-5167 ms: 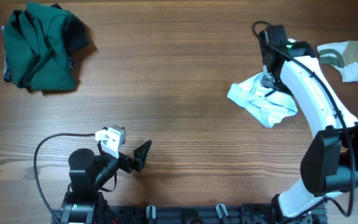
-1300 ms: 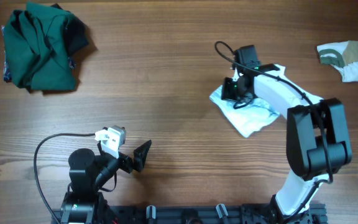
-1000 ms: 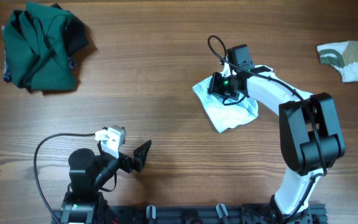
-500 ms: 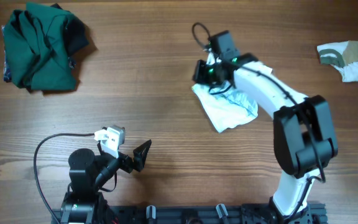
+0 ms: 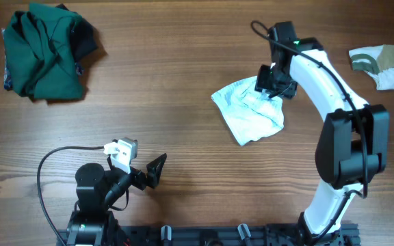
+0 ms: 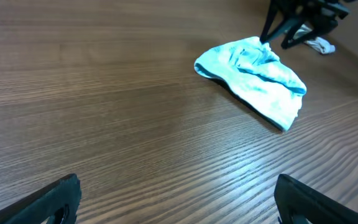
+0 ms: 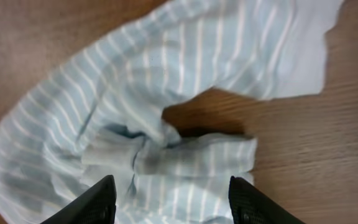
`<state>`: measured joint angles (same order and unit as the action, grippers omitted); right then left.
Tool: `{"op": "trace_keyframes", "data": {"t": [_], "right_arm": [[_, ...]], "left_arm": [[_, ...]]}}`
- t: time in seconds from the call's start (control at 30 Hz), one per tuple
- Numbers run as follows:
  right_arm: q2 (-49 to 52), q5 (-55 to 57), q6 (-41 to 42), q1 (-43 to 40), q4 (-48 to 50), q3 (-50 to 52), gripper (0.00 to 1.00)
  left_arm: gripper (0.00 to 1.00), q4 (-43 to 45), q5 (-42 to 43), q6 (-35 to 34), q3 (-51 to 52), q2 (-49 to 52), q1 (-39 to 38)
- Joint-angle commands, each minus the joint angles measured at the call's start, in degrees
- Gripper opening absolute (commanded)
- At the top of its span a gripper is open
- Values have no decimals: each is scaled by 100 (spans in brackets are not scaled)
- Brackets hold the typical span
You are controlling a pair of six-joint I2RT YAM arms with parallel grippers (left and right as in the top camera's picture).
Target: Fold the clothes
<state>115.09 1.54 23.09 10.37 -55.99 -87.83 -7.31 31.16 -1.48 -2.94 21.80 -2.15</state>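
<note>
The striped garment (image 5: 248,113) is taken here as the landmark. It lies crumpled on the wooden table (image 5: 183,82), with a notch at its edge where bare wood is seen, and no clean fold can be found in it. The step in hand is therefore judged to be the laying-out of this piece, and folding proper is not yet begun.

The right gripper (image 5: 271,83) is held over the upper right edge of the striped garment. In the right wrist view its jaws are partly open and nothing is gripped between them; the cloth is only seen below. The left gripper (image 5: 156,171) is parked well apart from the striped garment, towards the robot base. Its jaws are spread wide, and it is empty.

The dark green garment (image 5: 43,51) is piled far to the left of the striped garment. The white-and-olive piece (image 5: 380,65) lies to its right, well apart.

For the next move, a free edge or corner should probably be pinched and drawn outward, so that the cloth is flattened. A single layer must be caught, not the bunched middle.

No brand, label or writing can be read anywhere.
</note>
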Motion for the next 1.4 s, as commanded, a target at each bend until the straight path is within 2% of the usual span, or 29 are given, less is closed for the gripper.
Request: {"op": "trace_keyframes", "data": {"t": [0.0, 0.17, 0.27, 0.43, 0.77, 1.37], "right_arm": [[85, -28, 424, 205, 15, 52, 59], [85, 24, 769, 629, 79, 55, 60], [98, 470, 1054, 925, 116, 59, 61], [232, 800, 1172, 1029, 146, 87, 62], [568, 1241, 385, 1132, 225, 96, 59], [645, 1062, 83, 1176, 315, 378, 57]], "left_arm": [[100, 7, -39, -72, 48, 2, -31], [100, 7, -39, -72, 48, 2, -31], [100, 7, -39, -74, 48, 2, -31], [100, 4, -39, -74, 48, 2, -31], [100, 4, -39, -72, 48, 2, -31], [100, 4, -39, -72, 48, 2, -31]]}}
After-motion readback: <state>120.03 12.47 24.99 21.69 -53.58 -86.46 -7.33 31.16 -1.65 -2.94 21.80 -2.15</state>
